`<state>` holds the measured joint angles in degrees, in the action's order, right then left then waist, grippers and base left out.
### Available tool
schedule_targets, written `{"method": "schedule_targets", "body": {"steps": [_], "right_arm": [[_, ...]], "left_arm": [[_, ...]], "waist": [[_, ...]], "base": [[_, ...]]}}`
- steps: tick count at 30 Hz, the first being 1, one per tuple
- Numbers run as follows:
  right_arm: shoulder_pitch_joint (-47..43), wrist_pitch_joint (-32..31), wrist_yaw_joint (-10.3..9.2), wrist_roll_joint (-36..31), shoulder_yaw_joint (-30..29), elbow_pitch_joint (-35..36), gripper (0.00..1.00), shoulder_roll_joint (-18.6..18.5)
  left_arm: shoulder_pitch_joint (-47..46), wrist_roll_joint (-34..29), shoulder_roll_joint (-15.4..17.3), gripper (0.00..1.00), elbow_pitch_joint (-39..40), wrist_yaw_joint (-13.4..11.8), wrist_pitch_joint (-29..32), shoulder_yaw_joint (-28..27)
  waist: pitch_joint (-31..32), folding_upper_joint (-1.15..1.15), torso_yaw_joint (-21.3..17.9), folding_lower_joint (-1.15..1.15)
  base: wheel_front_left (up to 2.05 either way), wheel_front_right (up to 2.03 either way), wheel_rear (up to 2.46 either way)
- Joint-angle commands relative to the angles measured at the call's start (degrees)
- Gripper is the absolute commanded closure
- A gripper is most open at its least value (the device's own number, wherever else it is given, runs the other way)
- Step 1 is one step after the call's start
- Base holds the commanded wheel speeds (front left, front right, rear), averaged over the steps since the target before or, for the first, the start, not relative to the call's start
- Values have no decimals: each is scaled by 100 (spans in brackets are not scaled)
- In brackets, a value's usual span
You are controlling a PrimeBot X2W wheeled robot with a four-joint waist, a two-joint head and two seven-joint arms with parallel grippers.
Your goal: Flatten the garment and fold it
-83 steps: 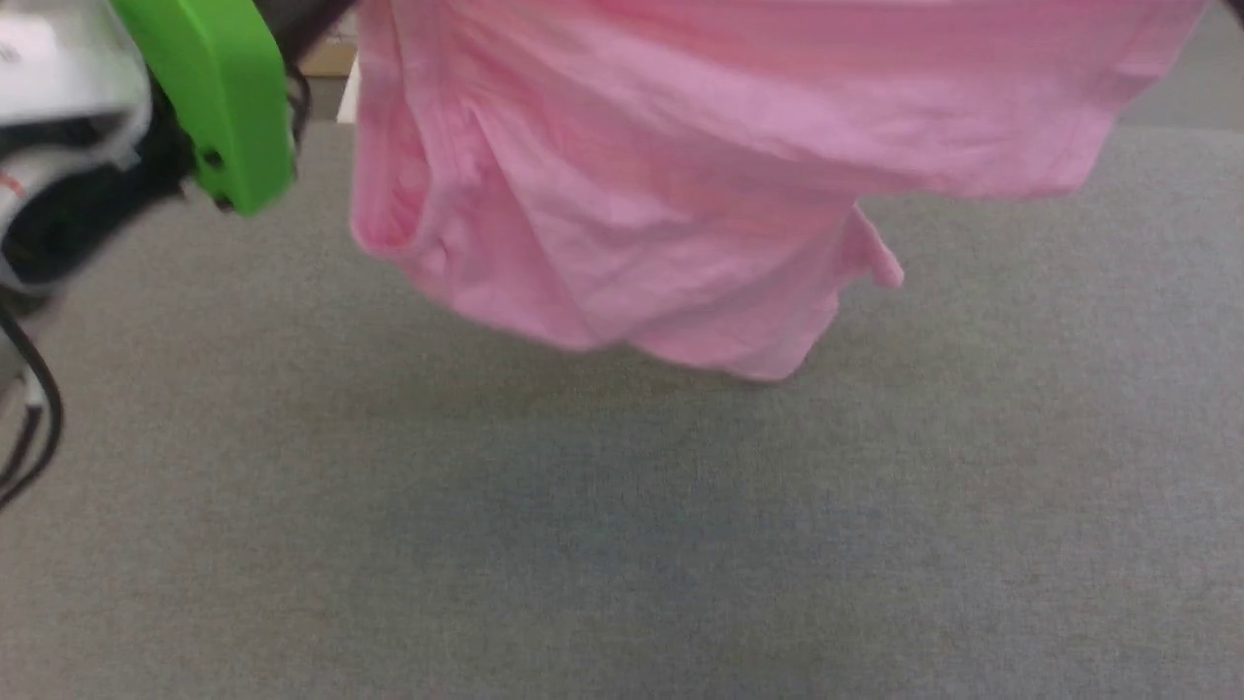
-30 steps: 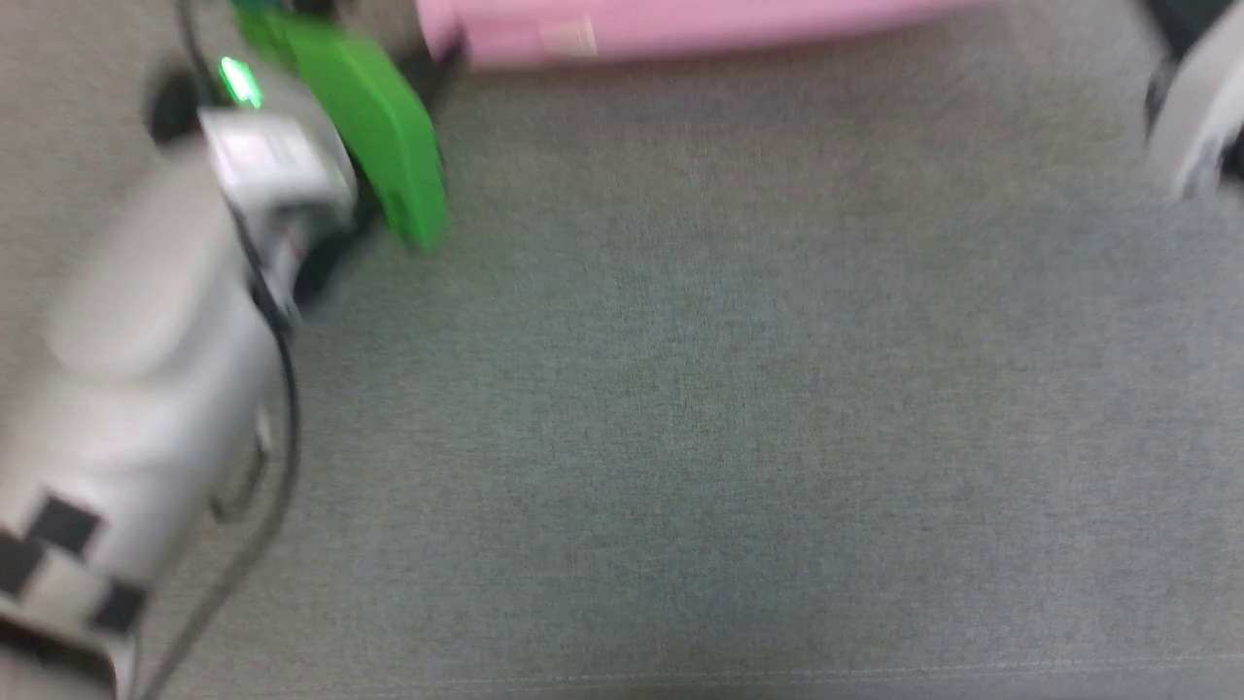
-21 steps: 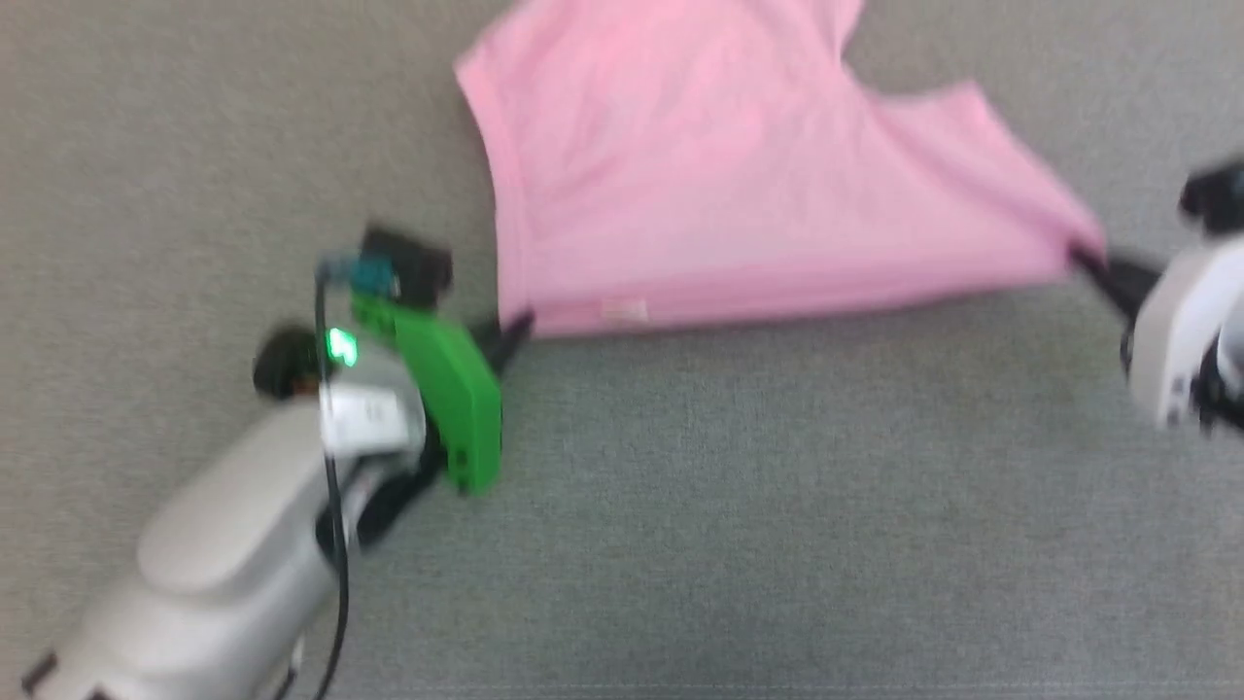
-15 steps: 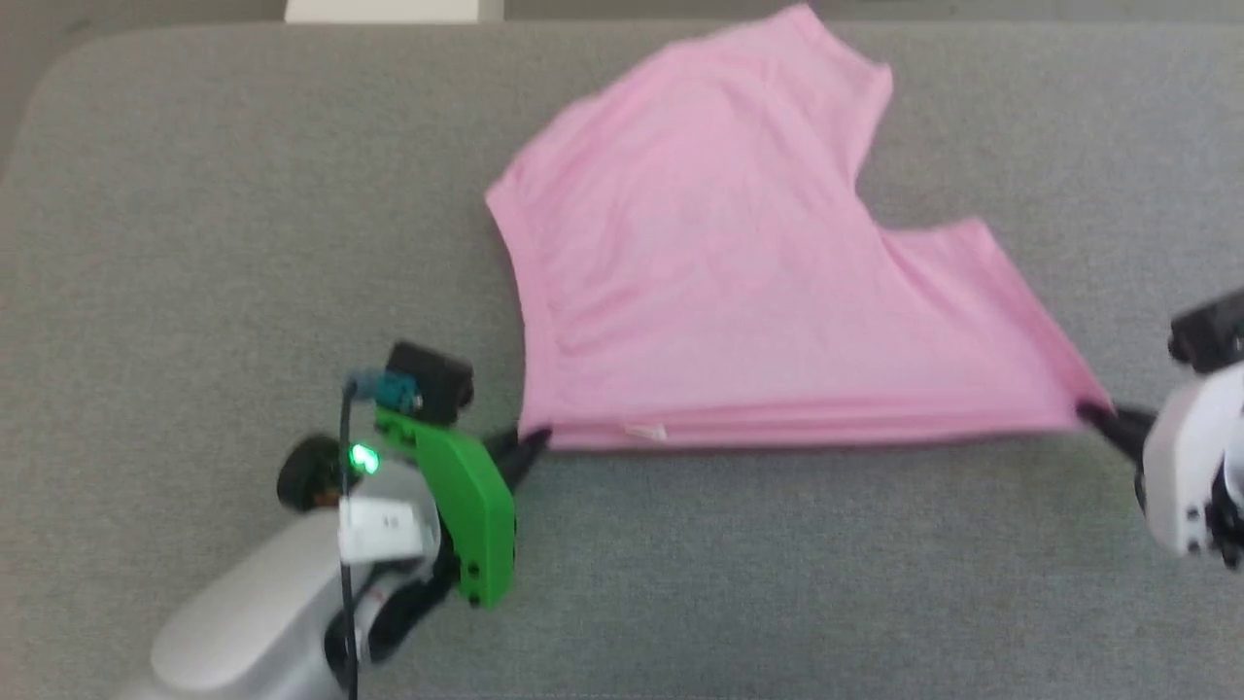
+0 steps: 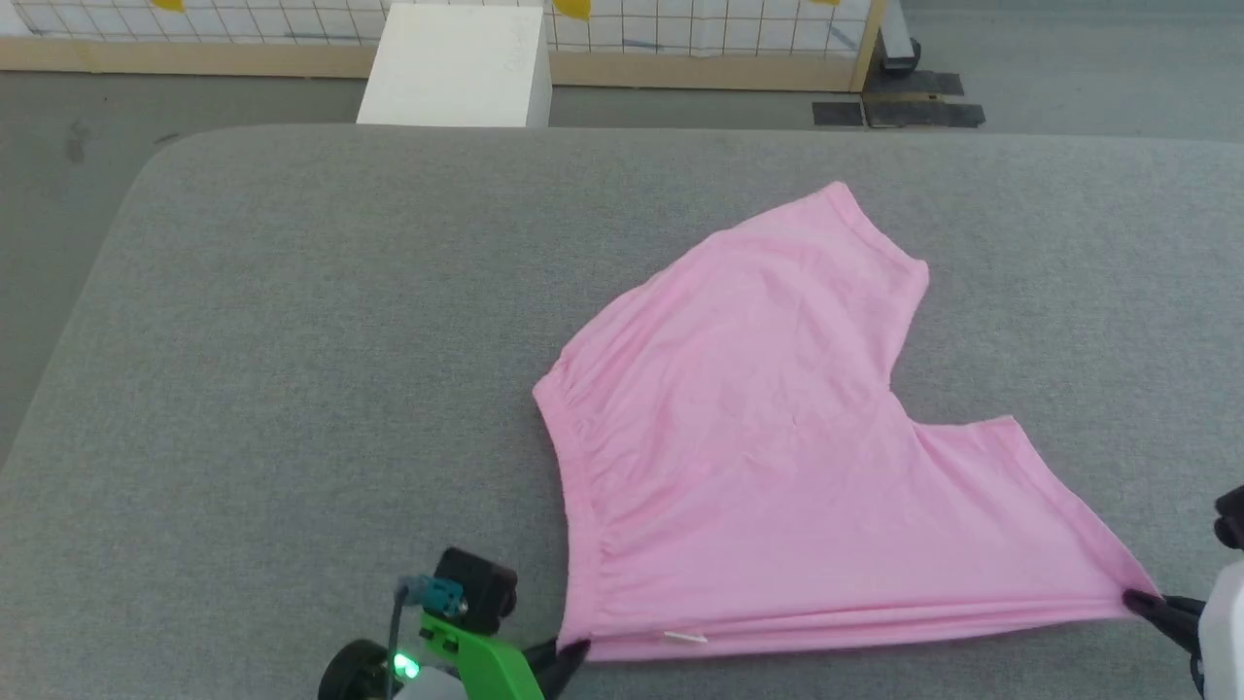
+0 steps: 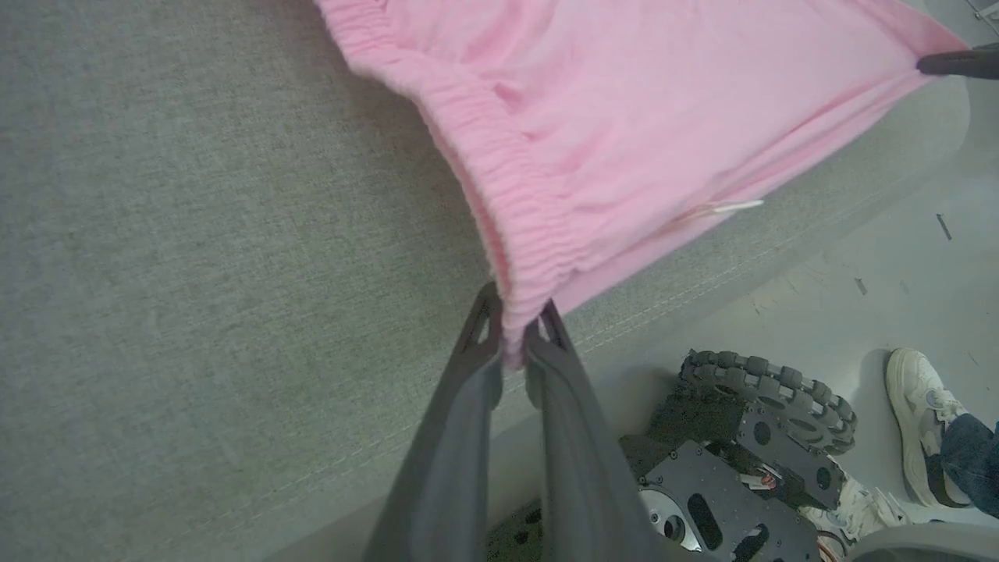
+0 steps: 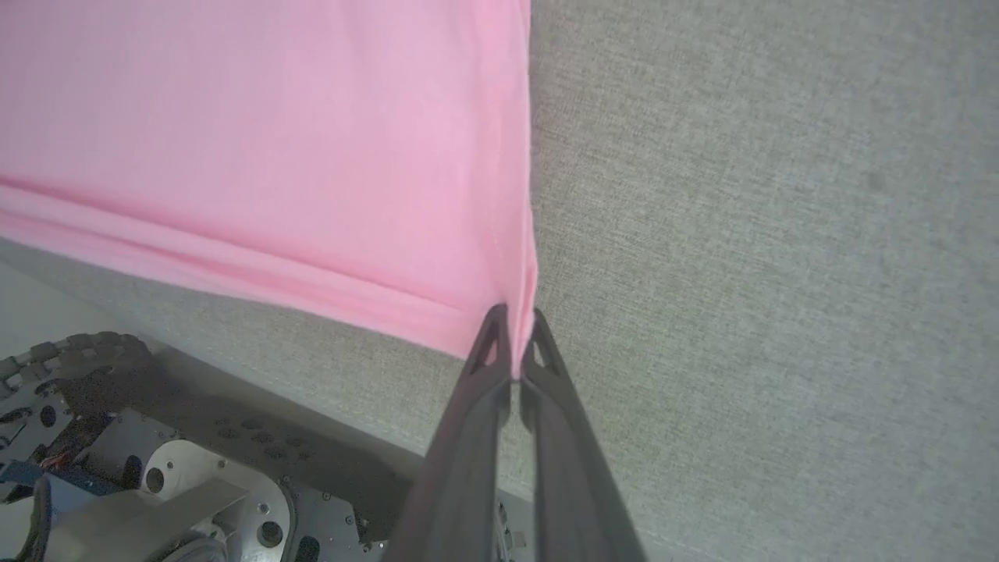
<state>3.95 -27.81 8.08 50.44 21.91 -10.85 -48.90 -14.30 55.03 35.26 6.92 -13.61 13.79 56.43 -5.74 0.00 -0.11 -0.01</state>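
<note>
The garment (image 5: 768, 428), bright pink shorts, lies spread on the grey table (image 5: 292, 340), one leg pointing to the far side, its near edge stretched taut along the table's front. A small white tag (image 5: 685, 638) shows on that edge. My left gripper (image 5: 571, 649) is shut on the gathered waistband corner (image 6: 519, 312) at the near left. My right gripper (image 5: 1139, 603) is shut on the hem corner (image 7: 519, 328) at the near right. In the left wrist view the right fingers (image 6: 956, 62) show at the top right, pinching the cloth.
A white box (image 5: 452, 66) and a gridded wooden-framed panel (image 5: 700, 39) stand on the floor beyond the table. Below the table's front edge are my wheeled base (image 6: 749, 437) and a person's white shoe (image 6: 921, 421).
The garment hung in the air earlier; now it lies spread on the table. The head camera has tilted up, so the whole picture has shifted. Both grippers keep their hold on the corners.
</note>
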Motion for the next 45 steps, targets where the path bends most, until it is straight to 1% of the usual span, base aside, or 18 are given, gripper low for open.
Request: {"method": "schedule_targets", "body": {"steps": [1,3,6,11,16,19,22,26,30,33,38,41,45], "right_arm": [[-128,-1,-59,-71,-262,21,100,1],[-229,22,-59,-86,-598,185,100,139],[-261,-56,-59,-122,-1016,511,100,292],[-22,-356,-59,-208,-1533,1001,100,430],[654,-776,-59,-305,-1881,1322,100,630],[1231,-1054,-59,-474,-1986,1346,100,757],[1813,-1303,-59,-706,-1958,1227,100,809],[2705,-1652,-59,-1041,-1830,900,100,886],[3570,-1915,-59,-1398,-1564,485,100,914],[4169,-2025,-59,-1685,-1247,140,100,894],[4896,-1992,-59,-2027,-797,-447,100,872],[5205,-1864,-59,-2173,-574,-809,100,885],[5479,-1591,-59,-2322,-436,-1243,100,914]], "left_arm": [[101,-74,139,100,-29,-111,-44,-13],[103,-82,119,100,7,-161,-78,-36],[-42,-24,91,100,61,-280,-156,-261],[-473,-89,118,100,167,-255,-62,-422],[-957,-183,59,100,329,-150,115,-471],[-1258,-237,-17,100,437,-98,222,-493],[-1561,-285,-111,100,523,-36,313,-521],[-1969,-292,-287,100,578,65,414,-579],[-2385,-316,-459,100,469,240,538,-571],[-2681,-331,-601,100,308,388,629,-542],[-3027,-349,-811,100,-31,563,679,-515],[-3137,-313,-945,100,-253,592,637,-553],[-3211,-274,-1084,100,-447,599,541,-610]], "waist": [[-1,0,31,1],[-45,0,56,1],[-144,0,123,1],[-395,0,251,1],[-796,0,429,1],[-1093,0,575,1],[-1384,0,734,1],[-1812,0,978,1],[-2194,0,1209,1],[-2423,0,1343,1],[-2662,0,1491,1],[-2754,0,1553,1],[-2840,0,1615,1]], "base": [[0,0,0],[0,0,0],[0,0,0],[0,0,0],[0,0,0],[0,0,0],[0,0,0],[0,0,0],[0,0,0],[0,0,0],[0,0,0],[0,0,0],[0,0,0]]}}
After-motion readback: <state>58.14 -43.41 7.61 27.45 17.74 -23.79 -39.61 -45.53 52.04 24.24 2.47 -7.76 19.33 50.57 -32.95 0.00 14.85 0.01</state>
